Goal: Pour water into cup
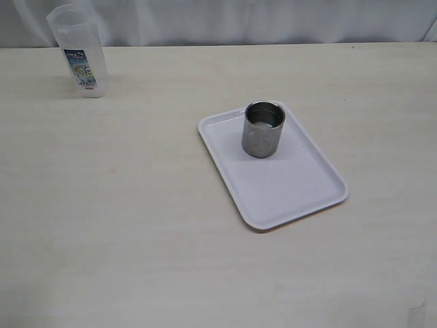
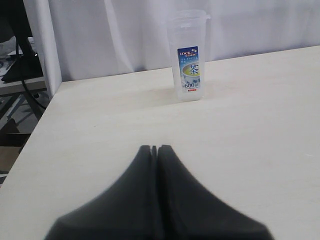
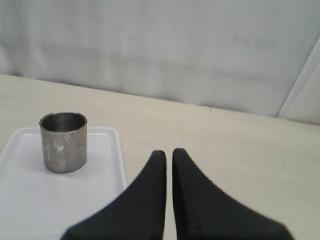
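Observation:
A tall clear plastic container (image 1: 78,55) with a blue-and-white label stands upright at the table's far left. I cannot make out the water level in it. The short steel cup (image 1: 263,128) stands upright on the far end of a white tray (image 1: 293,195). Neither gripper shows in the exterior view. In the left wrist view my left gripper (image 2: 155,148) is shut and empty above the table, well short of the container (image 2: 190,60). In the right wrist view my right gripper (image 3: 169,153) is shut with a thin slit and empty, off the tray's (image 3: 30,205) edge, apart from the cup (image 3: 64,142).
A white curtain (image 1: 239,20) hangs behind the table's far edge. The table's left edge (image 2: 35,130) shows in the left wrist view, with dark gear (image 2: 15,60) on a side surface beyond it.

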You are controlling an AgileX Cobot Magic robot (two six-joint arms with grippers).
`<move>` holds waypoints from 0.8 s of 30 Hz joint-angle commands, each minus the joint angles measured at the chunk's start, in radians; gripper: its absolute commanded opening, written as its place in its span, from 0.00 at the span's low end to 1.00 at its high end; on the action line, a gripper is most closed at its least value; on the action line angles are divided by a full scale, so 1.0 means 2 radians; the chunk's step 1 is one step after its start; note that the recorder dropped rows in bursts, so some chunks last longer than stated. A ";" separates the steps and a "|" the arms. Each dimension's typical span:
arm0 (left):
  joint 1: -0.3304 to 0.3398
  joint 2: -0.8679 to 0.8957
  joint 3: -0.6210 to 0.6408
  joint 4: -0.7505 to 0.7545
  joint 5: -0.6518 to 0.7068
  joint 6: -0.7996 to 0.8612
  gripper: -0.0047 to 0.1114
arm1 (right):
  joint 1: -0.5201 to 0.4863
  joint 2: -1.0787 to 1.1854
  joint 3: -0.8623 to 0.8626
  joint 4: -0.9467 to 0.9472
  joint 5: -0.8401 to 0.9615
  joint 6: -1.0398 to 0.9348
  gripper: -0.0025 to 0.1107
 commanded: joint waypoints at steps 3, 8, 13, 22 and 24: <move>0.003 -0.001 0.001 -0.001 -0.003 0.001 0.04 | -0.002 -0.002 0.002 -0.004 0.074 0.041 0.06; 0.003 -0.001 0.001 -0.001 -0.003 0.001 0.04 | -0.002 -0.002 0.002 -0.006 0.074 0.065 0.06; 0.003 -0.001 0.001 -0.001 -0.003 0.001 0.04 | -0.002 -0.002 0.002 -0.015 0.074 0.083 0.06; 0.003 -0.001 0.001 -0.001 -0.003 0.001 0.04 | -0.002 -0.002 0.002 -0.032 0.074 0.094 0.06; 0.003 -0.001 0.001 -0.001 -0.003 0.001 0.04 | -0.002 -0.002 0.002 -0.032 0.074 0.092 0.06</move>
